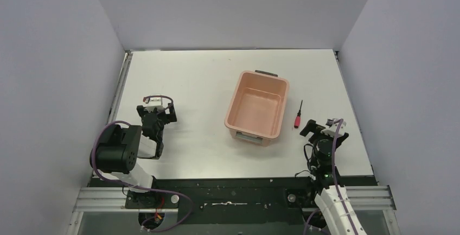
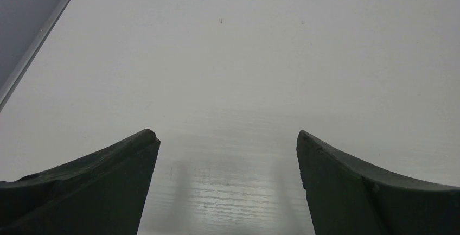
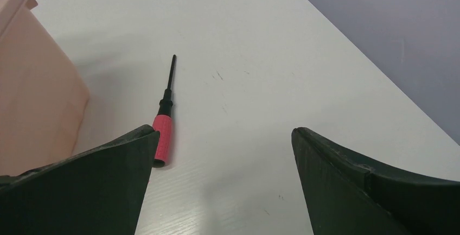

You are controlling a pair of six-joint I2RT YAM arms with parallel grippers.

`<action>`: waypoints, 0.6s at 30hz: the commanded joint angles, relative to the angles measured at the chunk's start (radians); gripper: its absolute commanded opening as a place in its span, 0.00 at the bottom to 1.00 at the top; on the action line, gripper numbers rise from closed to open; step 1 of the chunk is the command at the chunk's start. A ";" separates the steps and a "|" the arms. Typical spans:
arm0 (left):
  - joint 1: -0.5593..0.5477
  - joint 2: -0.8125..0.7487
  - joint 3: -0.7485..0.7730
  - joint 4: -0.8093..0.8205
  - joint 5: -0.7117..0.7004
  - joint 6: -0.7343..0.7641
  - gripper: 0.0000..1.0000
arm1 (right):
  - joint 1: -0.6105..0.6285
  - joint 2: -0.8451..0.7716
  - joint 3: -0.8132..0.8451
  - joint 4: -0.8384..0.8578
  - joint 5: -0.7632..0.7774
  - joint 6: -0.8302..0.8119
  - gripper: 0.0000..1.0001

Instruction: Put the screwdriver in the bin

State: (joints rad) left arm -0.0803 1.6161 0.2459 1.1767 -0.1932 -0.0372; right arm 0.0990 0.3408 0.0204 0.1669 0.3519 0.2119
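The screwdriver (image 1: 298, 116), small with a red handle and thin black shaft, lies flat on the white table just right of the bin (image 1: 281, 110), a salmon-pink tub with dark grey handles. In the right wrist view the screwdriver (image 3: 163, 132) lies just ahead of my left fingertip, its shaft pointing away, and the bin's wall (image 3: 38, 99) is at the left. My right gripper (image 1: 320, 128) (image 3: 223, 137) is open and empty, low over the table, just right of and nearer than the handle. My left gripper (image 1: 155, 116) (image 2: 228, 140) is open and empty over bare table far left of the bin.
Grey walls enclose the table on the left, back and right. The table's right edge (image 3: 390, 77) runs close to my right gripper. A metal rail (image 1: 120, 91) runs along the table's left edge. The arm bases and cables sit at the near edge.
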 commanded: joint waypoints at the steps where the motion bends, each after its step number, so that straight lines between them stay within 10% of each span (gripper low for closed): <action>1: 0.005 -0.005 0.009 0.031 0.009 0.008 0.97 | 0.001 0.065 0.061 0.041 0.051 0.052 1.00; 8: 0.005 -0.005 0.010 0.031 0.009 0.008 0.97 | -0.018 0.443 0.458 -0.305 0.176 0.212 1.00; 18: 0.006 -0.006 0.009 0.032 0.008 0.007 0.97 | -0.156 1.096 0.958 -0.610 -0.382 0.132 0.91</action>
State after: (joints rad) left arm -0.0803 1.6161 0.2459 1.1767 -0.1932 -0.0372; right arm -0.0544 1.3300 0.9375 -0.2867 0.1856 0.3695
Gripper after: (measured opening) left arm 0.974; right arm 0.948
